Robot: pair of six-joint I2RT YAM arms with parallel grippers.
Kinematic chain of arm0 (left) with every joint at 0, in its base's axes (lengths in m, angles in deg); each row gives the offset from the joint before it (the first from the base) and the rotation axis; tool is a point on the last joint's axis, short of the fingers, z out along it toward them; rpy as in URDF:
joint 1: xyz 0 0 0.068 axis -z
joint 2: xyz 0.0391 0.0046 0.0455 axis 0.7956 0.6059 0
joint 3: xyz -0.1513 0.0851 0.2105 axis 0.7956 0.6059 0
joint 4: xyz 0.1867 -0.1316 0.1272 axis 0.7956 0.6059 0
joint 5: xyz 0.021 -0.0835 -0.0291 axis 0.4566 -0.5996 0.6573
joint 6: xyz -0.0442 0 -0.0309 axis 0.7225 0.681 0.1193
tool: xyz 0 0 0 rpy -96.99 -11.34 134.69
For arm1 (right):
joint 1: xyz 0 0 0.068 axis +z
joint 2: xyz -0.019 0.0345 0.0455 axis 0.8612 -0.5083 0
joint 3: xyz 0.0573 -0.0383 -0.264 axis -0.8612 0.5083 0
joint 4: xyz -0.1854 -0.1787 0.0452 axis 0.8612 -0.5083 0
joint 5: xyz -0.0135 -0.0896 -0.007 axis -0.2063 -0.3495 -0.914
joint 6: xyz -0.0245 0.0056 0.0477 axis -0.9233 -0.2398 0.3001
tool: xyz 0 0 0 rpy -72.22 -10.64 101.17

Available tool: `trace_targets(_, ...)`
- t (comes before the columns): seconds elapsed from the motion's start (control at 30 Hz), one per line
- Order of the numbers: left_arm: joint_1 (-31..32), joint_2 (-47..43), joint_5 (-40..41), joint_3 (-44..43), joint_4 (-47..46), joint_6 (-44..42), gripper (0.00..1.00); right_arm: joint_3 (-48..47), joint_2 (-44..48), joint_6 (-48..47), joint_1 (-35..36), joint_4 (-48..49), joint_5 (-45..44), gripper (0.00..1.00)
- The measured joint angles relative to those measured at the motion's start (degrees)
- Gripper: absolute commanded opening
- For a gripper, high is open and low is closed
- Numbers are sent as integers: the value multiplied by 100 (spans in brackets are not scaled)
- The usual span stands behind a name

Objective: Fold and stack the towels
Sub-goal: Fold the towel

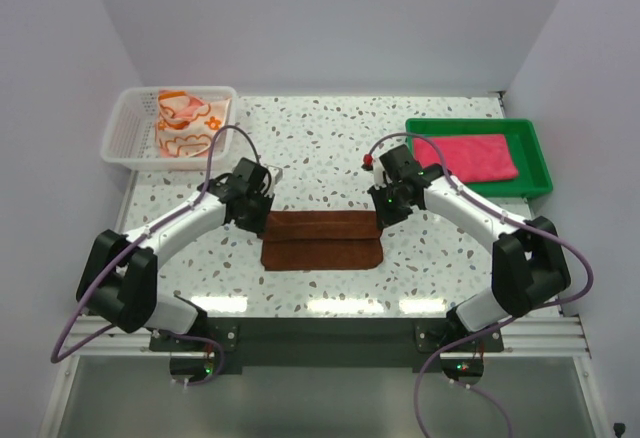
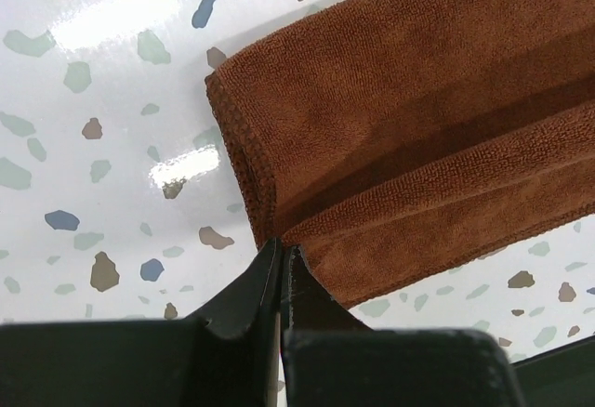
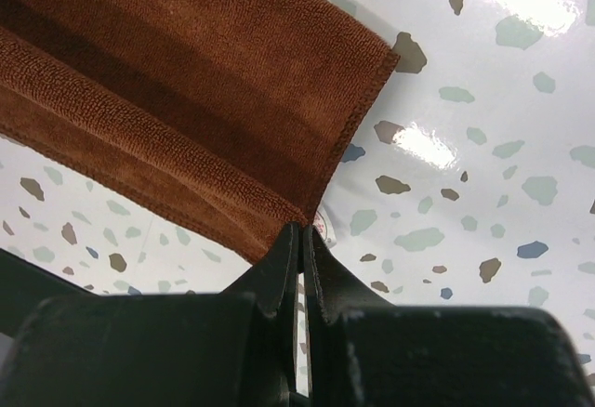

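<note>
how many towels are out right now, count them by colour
brown towel: 1, on the table
hot pink towel: 1, in the green tray
orange flowered towel: 1, in the white basket
total: 3 in view; anything under the orange one in the basket cannot be told

The desk (image 1: 330,148) lies bare across its far middle — open passage between the white basket (image 1: 120,138) at far left and the green tray (image 1: 465,124) at far right. Nearer, the brown towel (image 1: 322,243) spans the centre, with the left pincer (image 1: 265,220) and right pincer (image 1: 381,215) closed at its ends. Both arms slant inward, seemingly barring side approaches.
</note>
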Motion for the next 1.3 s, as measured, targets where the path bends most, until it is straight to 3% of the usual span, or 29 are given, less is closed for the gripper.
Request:
trace_targets(1.07, 42, -229, -345, -116, 507, 470, 0, 155, 203, 350, 212, -356, -256, 0)
trace_targets(1.3, 59, 26, -407, -61, 575, 485, 4, 330, 201, 461, 275, -321, -232, 0)
